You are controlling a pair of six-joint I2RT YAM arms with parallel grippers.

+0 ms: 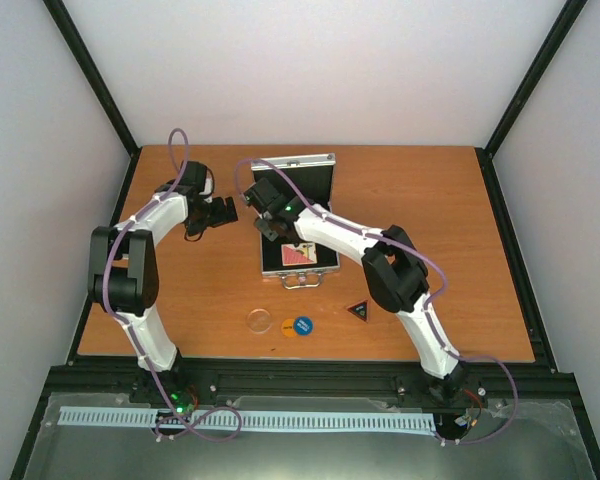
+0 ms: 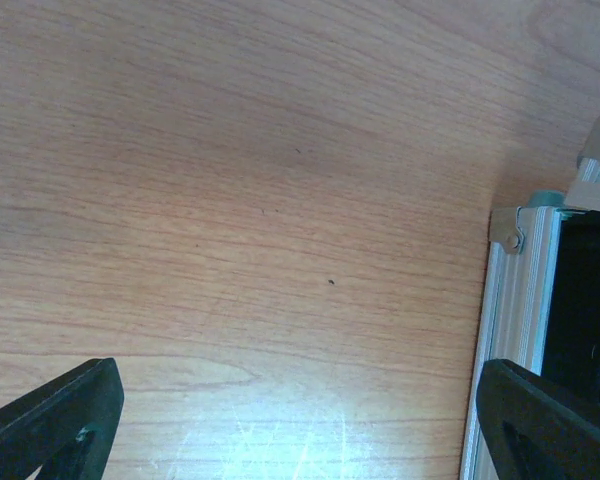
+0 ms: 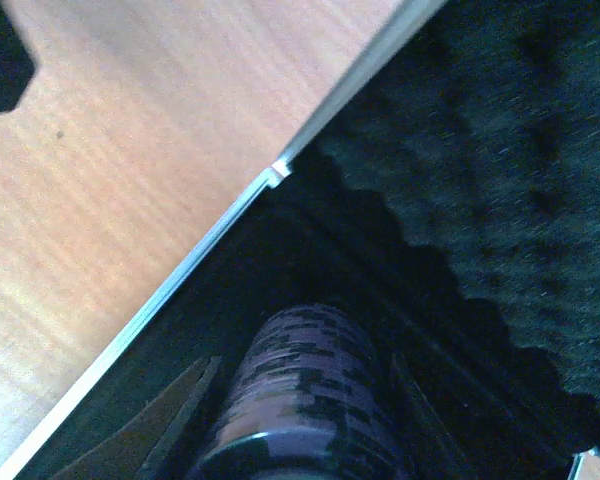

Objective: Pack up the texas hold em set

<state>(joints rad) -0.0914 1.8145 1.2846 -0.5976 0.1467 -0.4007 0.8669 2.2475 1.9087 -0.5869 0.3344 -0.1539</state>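
The right hand (image 3: 298,440) is closed on a chip stack (image 3: 302,365), a purple-and-black striped cylinder with a dark finger pressed against each side. Only the right wrist view shows this grip. From above, the wrist and arm cover the stack completely. The same view places the stack inside the case (image 3: 205,255), over the black lining, close to the left wall and the hinge corner. The ridged foam (image 3: 500,150) of the raised lid fills the right of the picture. Whether the stack touches the lining cannot be told.

The left hand (image 2: 295,400) is open. Its two fingers stand wide apart with only bare counter (image 2: 230,200) between them. Its own camera catches the silver left edge and a corner of the case just to its right, not touching. The top view confirms that this hand sits left of the case, near the far side of the counter.

The top view alone shows the rest of the set. The case lies open in the middle of the counter, lid standing at the far side and handle (image 1: 302,282) toward the near side. The red card deck (image 1: 298,255) lies in the near part of the case, just near of the right hand. On the counter near of the case lie the clear disc (image 1: 259,320), the orange disc (image 1: 287,326) and the blue disc (image 1: 303,325) in a row from left to right, the orange and blue touching or overlapping. The black triangle (image 1: 358,309) lies to their right, apart.
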